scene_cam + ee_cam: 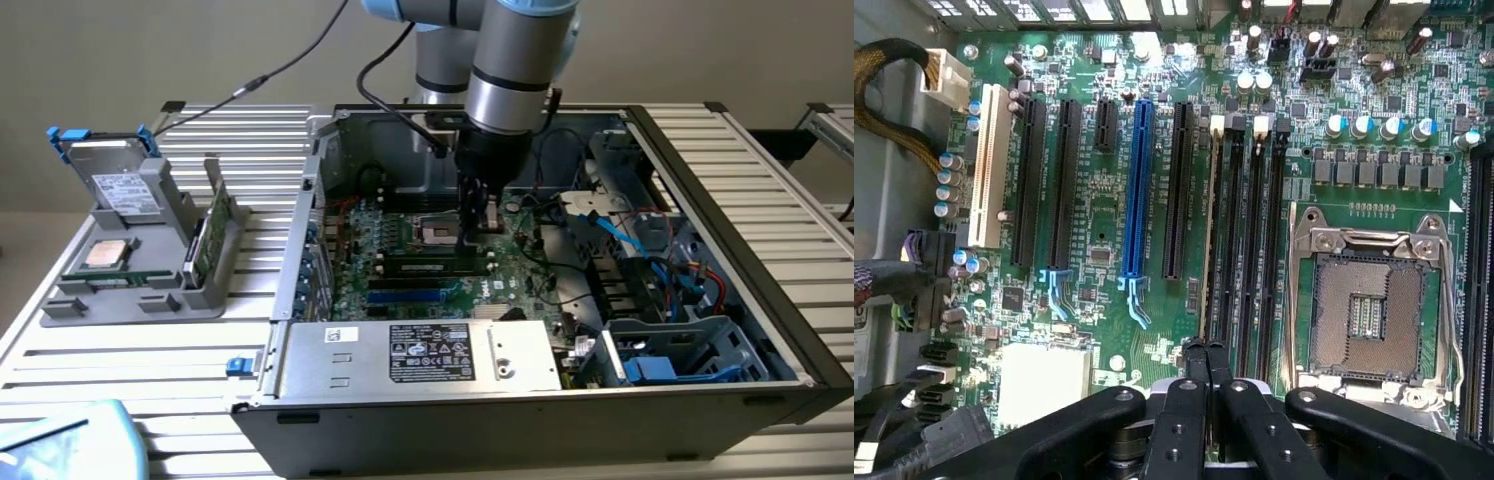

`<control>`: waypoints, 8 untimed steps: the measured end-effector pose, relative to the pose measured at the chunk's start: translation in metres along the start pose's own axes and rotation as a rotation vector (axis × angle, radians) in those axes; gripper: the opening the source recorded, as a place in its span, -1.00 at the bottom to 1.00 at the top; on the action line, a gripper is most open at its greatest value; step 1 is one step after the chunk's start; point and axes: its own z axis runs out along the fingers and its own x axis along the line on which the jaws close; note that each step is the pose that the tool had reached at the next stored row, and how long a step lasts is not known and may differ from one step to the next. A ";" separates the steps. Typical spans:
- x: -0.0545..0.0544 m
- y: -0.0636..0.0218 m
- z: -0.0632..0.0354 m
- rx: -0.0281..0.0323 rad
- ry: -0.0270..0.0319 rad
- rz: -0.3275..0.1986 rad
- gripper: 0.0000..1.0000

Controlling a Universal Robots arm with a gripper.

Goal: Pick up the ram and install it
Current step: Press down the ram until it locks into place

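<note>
ram (1209, 240) edge-on, faces hidden

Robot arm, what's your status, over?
Gripper shut on nothing. Jaws over slots of green motherboard, beside empty silver socket. Nothing blocking.

This is a robotics lab or test workshop set up for computer assembly. An industrial robot arm (514, 70) with cables trailing from it reaches down into an open computer case (534, 430), which lies on a tabletop (134, 350) of ribbed aluminium profiles with its motherboard (1104, 230) bare. Beside the case a grey moulded holder (134, 305) presents loose parts in fixed slots, the ram (211, 235) standing on edge among them, and a plain bare wall (160, 50) stands behind.
</note>
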 end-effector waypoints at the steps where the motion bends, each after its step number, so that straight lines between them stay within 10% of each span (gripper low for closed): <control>1: 0.000 0.0017 -0.0007 -0.0001 0.0001 0.000 -0.80; 8: -0.001 0.0135 -0.0002 -0.0002 0.0013 0.000 -0.80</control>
